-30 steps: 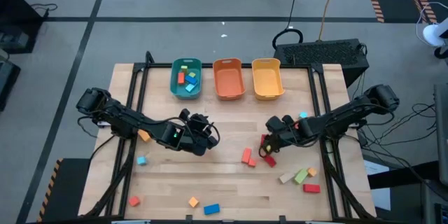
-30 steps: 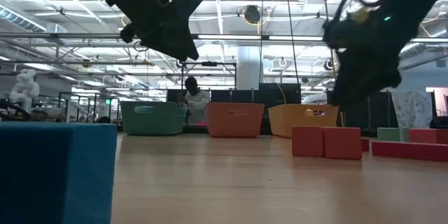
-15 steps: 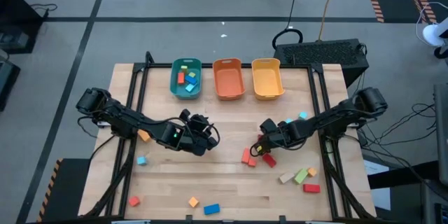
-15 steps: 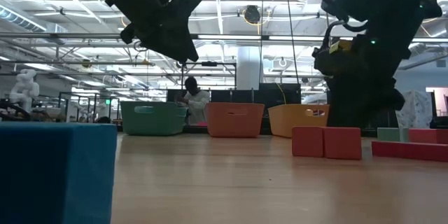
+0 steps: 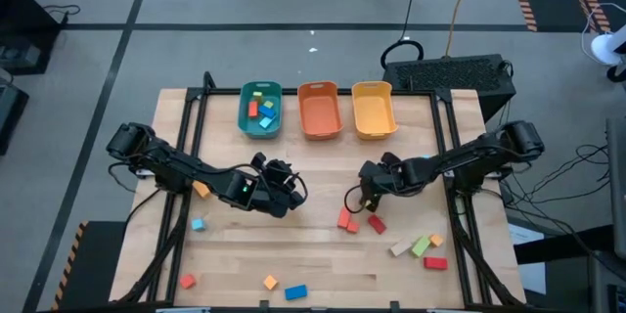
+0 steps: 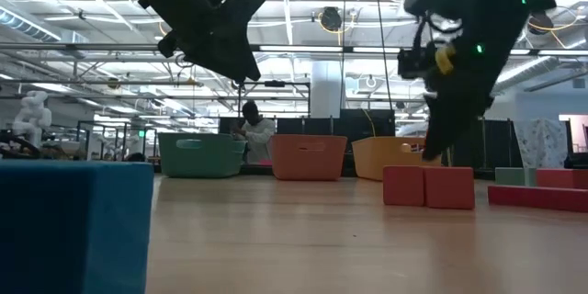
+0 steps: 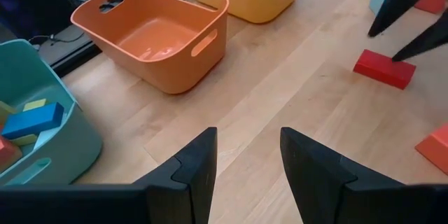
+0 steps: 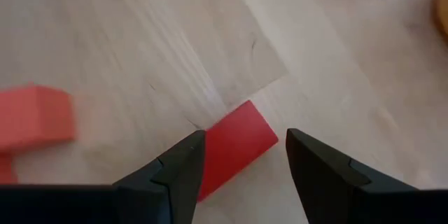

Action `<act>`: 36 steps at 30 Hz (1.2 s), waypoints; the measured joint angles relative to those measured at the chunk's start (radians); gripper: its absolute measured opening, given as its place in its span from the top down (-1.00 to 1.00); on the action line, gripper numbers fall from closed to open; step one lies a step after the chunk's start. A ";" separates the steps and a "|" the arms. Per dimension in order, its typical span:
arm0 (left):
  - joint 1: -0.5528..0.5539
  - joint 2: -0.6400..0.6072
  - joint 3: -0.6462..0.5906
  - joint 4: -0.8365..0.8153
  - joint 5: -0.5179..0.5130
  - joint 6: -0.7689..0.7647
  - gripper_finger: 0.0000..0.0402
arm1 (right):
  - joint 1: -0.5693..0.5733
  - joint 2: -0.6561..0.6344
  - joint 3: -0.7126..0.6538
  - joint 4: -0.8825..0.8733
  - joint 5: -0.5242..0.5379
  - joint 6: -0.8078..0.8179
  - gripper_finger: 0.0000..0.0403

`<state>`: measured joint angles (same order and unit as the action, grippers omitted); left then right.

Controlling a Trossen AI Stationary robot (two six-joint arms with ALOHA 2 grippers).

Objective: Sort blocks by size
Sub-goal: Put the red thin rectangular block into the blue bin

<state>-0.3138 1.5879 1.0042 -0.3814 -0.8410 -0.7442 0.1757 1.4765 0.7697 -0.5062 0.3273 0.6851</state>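
Observation:
My right gripper (image 5: 362,196) (image 8: 241,164) is open over the table's middle right, fingers pointing down. A red bar (image 8: 234,143) lies flat on the table below the gap between the fingers, and I see no touch. The red bar also shows in the left wrist view (image 7: 383,68). Two orange-red blocks (image 5: 344,220) (image 6: 427,186) lie just near of it, and another red bar (image 5: 377,223) beside them. My left gripper (image 5: 282,194) (image 7: 248,161) is open and empty above the table's middle left.
A teal bin (image 5: 260,127) with several blocks, an orange bin (image 5: 319,132) and a yellow bin (image 5: 373,133) stand at the far edge. Tan, green, orange and red blocks (image 5: 421,246) lie near right. Blue (image 5: 295,291), red and orange blocks lie near left.
My right gripper has moved toward the table's left edge, over the red bar; the left arm has kept still. The red bar has shifted a little to the left; the other blocks on the table have not moved.

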 joint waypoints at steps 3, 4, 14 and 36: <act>0.000 0.000 0.000 -0.002 0.000 0.001 0.20 | 0.002 -0.027 0.051 -0.145 0.003 0.117 0.04; 0.000 0.000 0.000 -0.002 0.000 0.001 0.20 | 0.006 -0.034 0.061 -0.160 0.004 0.164 0.04; -0.002 0.000 0.000 -0.002 0.001 -0.003 0.20 | 0.029 -0.037 0.050 -0.182 0.003 0.518 0.04; -0.001 0.000 0.000 -0.002 0.056 -0.007 0.20 | 0.015 0.027 0.050 -0.075 -0.027 0.484 -0.48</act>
<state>-0.3145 1.5879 1.0042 -0.3832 -0.7853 -0.7517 0.1912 1.5040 0.8200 -0.5810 0.3001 1.1694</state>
